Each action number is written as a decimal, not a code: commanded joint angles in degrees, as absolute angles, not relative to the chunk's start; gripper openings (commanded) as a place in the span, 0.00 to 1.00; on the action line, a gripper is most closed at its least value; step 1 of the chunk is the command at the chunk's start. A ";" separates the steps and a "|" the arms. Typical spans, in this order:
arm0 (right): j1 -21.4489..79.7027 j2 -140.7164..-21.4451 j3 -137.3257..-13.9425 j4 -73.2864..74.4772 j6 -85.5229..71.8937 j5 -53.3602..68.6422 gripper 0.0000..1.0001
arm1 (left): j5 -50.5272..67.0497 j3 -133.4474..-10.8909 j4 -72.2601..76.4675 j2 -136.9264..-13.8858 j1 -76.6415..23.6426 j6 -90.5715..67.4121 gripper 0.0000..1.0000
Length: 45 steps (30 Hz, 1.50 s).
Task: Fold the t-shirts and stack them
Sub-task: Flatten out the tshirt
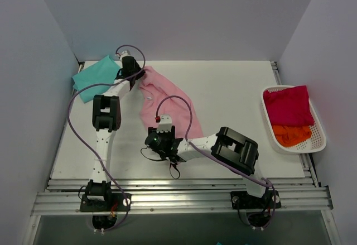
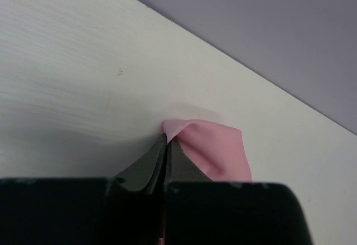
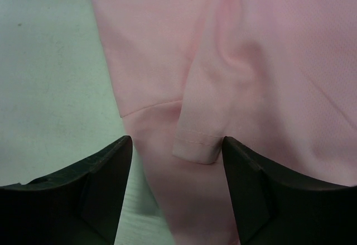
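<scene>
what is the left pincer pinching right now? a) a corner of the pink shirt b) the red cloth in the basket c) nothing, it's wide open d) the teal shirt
a: the left wrist view shows the left pincer closed on a folded corner of the pink shirt.

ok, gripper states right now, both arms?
left gripper: closed, pinching a corner of the pink t-shirt.
right gripper: open, holding nothing, fingers straddling the same shirt.
</scene>
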<state>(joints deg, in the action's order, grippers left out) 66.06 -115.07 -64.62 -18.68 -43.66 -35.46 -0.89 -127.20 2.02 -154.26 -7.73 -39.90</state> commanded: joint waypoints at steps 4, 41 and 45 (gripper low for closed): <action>63.90 -113.73 -61.26 -20.12 -45.00 -34.02 0.51 | -0.18 -127.00 2.81 -152.49 -7.21 -39.81 0.02; 62.49 -96.52 -59.06 -9.86 -43.16 -45.69 0.00 | -3.77 -120.51 2.11 -141.45 -9.67 -36.13 0.02; 61.88 -86.33 -59.15 -3.00 -42.45 -52.81 0.00 | -6.59 -111.30 1.85 -131.51 -10.72 -33.15 0.02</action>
<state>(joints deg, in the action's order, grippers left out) 62.72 -94.83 -58.06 -10.61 -43.22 -42.30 -3.84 -115.02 0.25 -143.52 -9.76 -36.58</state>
